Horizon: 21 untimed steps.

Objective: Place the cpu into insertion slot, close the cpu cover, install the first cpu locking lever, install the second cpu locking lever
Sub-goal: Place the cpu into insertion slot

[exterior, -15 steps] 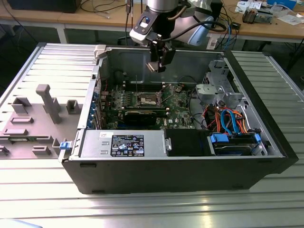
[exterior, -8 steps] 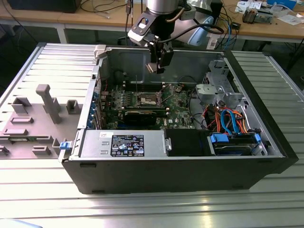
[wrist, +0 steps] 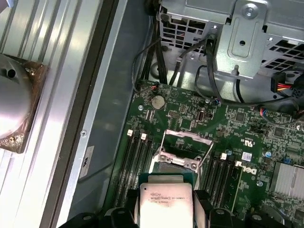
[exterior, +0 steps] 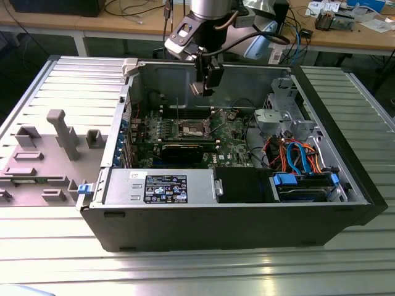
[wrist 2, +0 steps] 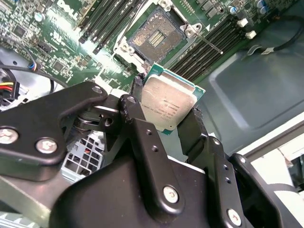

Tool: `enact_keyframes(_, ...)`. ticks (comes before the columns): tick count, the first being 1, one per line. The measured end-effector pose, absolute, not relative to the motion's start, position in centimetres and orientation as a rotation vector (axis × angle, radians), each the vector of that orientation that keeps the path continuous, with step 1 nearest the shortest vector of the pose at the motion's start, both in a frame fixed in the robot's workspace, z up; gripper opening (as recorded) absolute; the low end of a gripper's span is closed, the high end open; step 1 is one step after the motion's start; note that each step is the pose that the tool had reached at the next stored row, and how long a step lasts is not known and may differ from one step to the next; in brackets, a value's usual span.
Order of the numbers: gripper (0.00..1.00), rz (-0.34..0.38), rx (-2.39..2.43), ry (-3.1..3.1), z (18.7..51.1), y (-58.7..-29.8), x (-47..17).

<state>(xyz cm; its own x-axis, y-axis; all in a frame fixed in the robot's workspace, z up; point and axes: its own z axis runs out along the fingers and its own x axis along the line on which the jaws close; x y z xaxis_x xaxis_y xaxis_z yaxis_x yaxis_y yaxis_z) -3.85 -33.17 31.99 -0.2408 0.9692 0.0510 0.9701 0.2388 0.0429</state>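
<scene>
Desk (exterior: 55, 246): ribbed metal surface. It carries the open case (exterior: 247, 228), which lies on its side with the board (exterior: 237, 132) facing up.
Jaws: in the exterior view they hang inside the case opening, over the middle of the board and apart from it. They are narrowed onto the cpu (wrist 2: 168, 102), with one black finger (wrist 2: 142, 118) on each of two opposite edges.
Cpu position: between the jaws, out at their tips, with its metal lid turned toward the second wrist view. Its green rim shows past the jaws on the free edges. It is not seated and is held above the board, near the slot (wrist 2: 156, 38) but apart from it.
Slot: the dark contact field lies bare inside its metal frame. Memory slots (wrist 2: 209, 47) run along both sides.
Handling (judged): light, thin and rigid. The smooth lid and narrow edges offer little friction, so a slack grip is likely to let the cpu tilt or slip. The underside contacts and the slot's pins are probably delicate, so no pressing force is advised.
Hold points (judged): the two opposite edges, as now taken. This leaves the underside free and the lid face untouched.
Drive cage (exterior: 281, 117): at the exterior view's right, with coloured cables (exterior: 296, 154) below it, well apart from the slot.
</scene>
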Motion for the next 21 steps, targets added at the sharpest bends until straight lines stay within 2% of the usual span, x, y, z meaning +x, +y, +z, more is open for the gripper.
enact_keyframes(21, 0.54, -0.088, -2.159, -2.281, 30.8, -33.1, -4.1)
